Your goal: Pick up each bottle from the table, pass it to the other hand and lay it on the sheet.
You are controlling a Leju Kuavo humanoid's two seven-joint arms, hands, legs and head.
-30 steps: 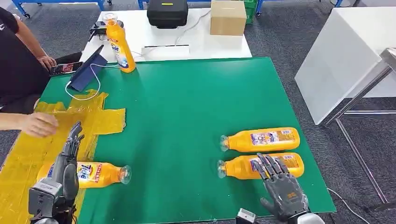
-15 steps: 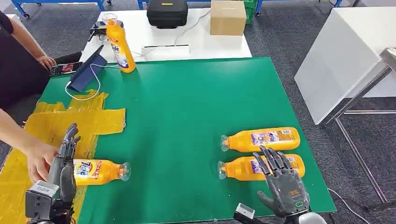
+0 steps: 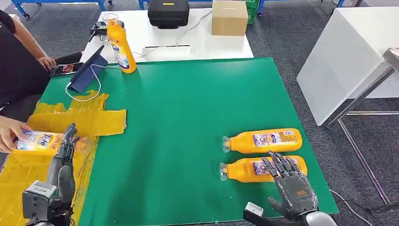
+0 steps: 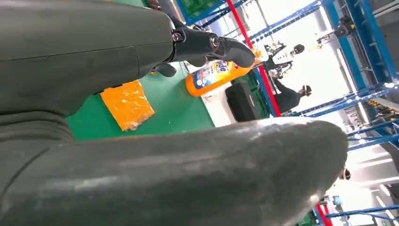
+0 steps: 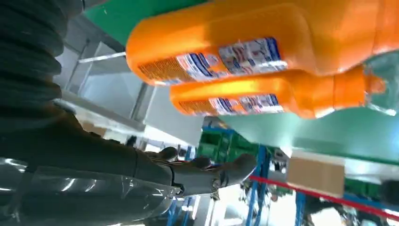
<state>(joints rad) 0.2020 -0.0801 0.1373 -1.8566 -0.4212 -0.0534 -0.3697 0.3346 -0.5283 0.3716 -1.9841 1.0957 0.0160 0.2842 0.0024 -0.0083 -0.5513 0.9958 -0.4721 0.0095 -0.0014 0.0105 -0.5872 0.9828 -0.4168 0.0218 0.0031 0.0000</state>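
Observation:
Two orange bottles lie side by side near the table's front right: the nearer bottle (image 3: 249,169) (image 5: 263,37) and the farther bottle (image 3: 262,140) (image 5: 273,96). My right hand (image 3: 289,186) hovers with fingers spread, their tips over the nearer bottle's base end, holding nothing. My left hand (image 3: 62,165) stands open with fingers straight over the yellow sheet (image 3: 89,120) (image 4: 127,103). Just beyond its fingertips a person's hand (image 3: 8,134) holds a third bottle (image 3: 36,141) above the sheet. A fourth bottle (image 3: 120,44) (image 4: 214,75) stands upright at the back left.
The green table (image 3: 188,108) has its front edge close to my hands. A tablet (image 3: 89,70) with a white cable lies at the back left beside a seated person (image 3: 19,61). A white table (image 3: 188,37) behind carries a black case (image 3: 168,13) and a cardboard box (image 3: 229,17).
A person's hand has lifted the bottle off the sheet beside my left hand and carried it up and left. My right hand has moved slightly to the right. My left hand stayed at the same height.

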